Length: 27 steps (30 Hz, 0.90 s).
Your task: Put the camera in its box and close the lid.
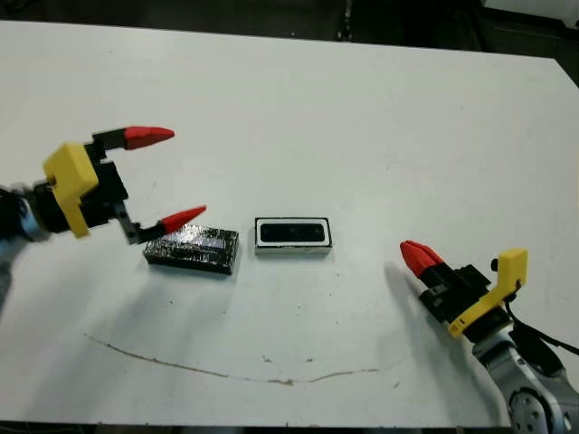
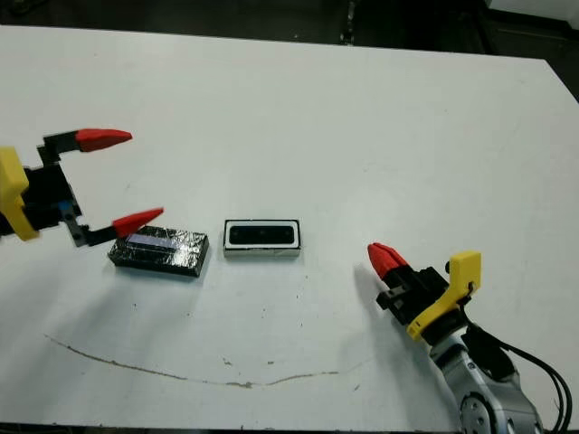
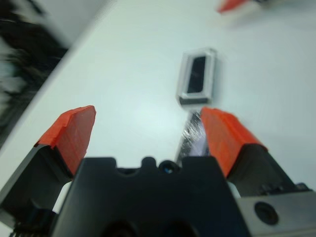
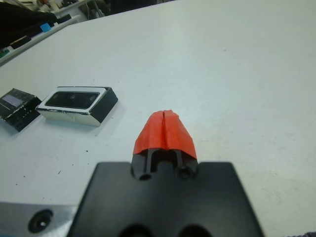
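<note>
the speckled slab lid (image 1: 192, 248) lies left of the white-walled box (image 1: 293, 234) holding the camera (image 1: 293, 233); left pincer (image 1: 163, 177) gapes empty over the lid's left end, right pincer (image 1: 415, 256) pinched closed, empty, on open white counter (image 1: 362, 127).

White table (image 1: 362, 117), brown scuff line (image 1: 181, 364)

Two head-mounted eyes look steeply down on the white table (image 1: 362, 108) from its near edge, sharing nearly the whole scene. Each wrist camera skims low along its own fingers; both catch the white-walled oblong box (image 4: 79, 105), the left toward 12 o'clock, the right toward 10 o'clock.
</note>
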{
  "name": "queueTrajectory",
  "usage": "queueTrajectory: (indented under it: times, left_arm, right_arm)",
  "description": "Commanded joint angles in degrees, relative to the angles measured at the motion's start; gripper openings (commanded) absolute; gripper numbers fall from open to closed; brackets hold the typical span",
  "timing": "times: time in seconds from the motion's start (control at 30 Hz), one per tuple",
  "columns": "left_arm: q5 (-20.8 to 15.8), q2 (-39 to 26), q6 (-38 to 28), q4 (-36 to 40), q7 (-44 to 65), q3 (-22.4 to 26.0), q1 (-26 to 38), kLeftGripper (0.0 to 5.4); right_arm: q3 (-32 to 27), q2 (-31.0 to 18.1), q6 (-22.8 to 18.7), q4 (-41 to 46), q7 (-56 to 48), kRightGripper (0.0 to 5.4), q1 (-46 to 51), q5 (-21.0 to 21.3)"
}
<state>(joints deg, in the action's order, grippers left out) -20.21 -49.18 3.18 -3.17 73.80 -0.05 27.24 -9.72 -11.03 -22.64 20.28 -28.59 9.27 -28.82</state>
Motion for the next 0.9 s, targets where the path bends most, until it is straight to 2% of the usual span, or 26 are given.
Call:
queueTrajectory:
  times: [0.03,0.13,0.27,0.73,0.9]
  left_arm:
    - [1.8,0.0,0.9,-9.6,10.6,-5.9,8.1,5.4]
    - [2.8,1.6,1.8,-15.5,17.0,-9.3,13.1,5.4]
    - [1.7,2.7,-2.5,-18.7,18.7,-11.8,14.6,5.4]
    - [-3.4,1.8,-4.6,-20.9,18.7,-16.6,13.4,5.4]
    - [-1.1,1.6,-6.1,-20.0,18.7,-17.9,13.5,5.4]
  right_arm:
    - [0.2,-0.9,-0.6,0.1,0.9,0.01,0.3,-0.1]
    - [0.5,-1.0,-0.6,0.1,1.4,0.01,0.3,0.0]
    - [0.7,-1.2,-0.8,0.4,2.2,0.01,0.5,0.1]
    - [1.0,-2.1,-0.6,0.2,2.8,0.01,0.4,0.3]
    - [1.2,-2.2,-0.6,0.4,2.9,0.01,0.5,0.5]
